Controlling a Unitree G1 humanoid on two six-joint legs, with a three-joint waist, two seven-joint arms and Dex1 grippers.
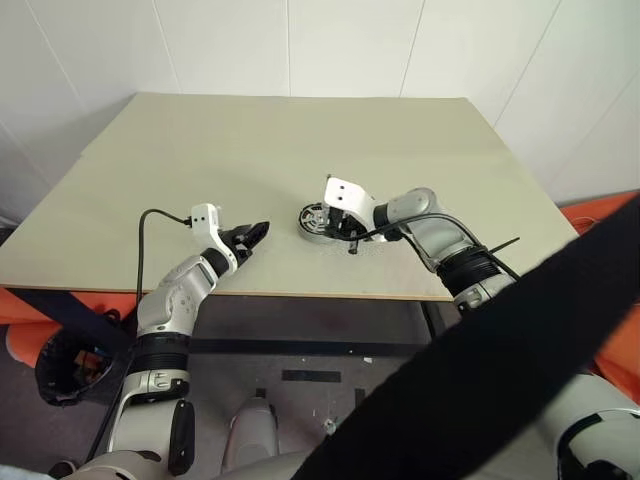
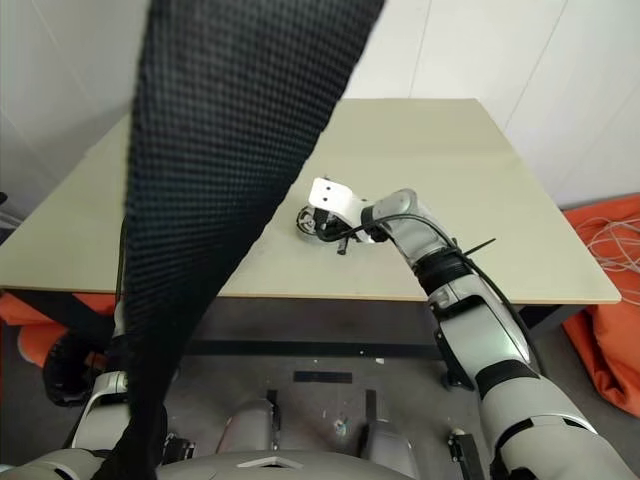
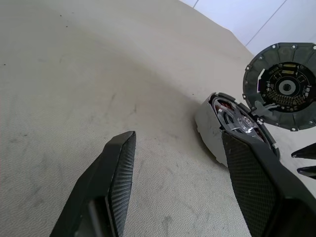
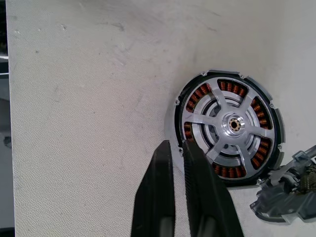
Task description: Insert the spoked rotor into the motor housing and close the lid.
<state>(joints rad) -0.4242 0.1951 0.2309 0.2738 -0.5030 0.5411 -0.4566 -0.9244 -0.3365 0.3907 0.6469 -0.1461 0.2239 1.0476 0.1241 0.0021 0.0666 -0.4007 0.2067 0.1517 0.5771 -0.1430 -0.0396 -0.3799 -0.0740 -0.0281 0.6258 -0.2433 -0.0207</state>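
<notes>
The motor housing (image 4: 174, 116) lies flat on the table near its front edge. The silver spoked rotor (image 4: 232, 123) sits inside it, and copper windings show between the spokes. The lid (image 3: 284, 86) stands up on edge at the housing's side, its dark inner face in sight. My right gripper (image 4: 177, 145) hovers just over the housing's rim, its fingers almost together with nothing between them. My left gripper (image 3: 180, 138) hangs open a hand's width to the left of the housing (image 1: 318, 222), touching nothing.
The beige table (image 1: 250, 150) runs back to a white wall. A black mesh strap (image 2: 230, 150) crosses close to the head camera. A black cable (image 1: 150, 225) loops from my left wrist. Orange cushions (image 2: 610, 330) lie on the floor beside the table.
</notes>
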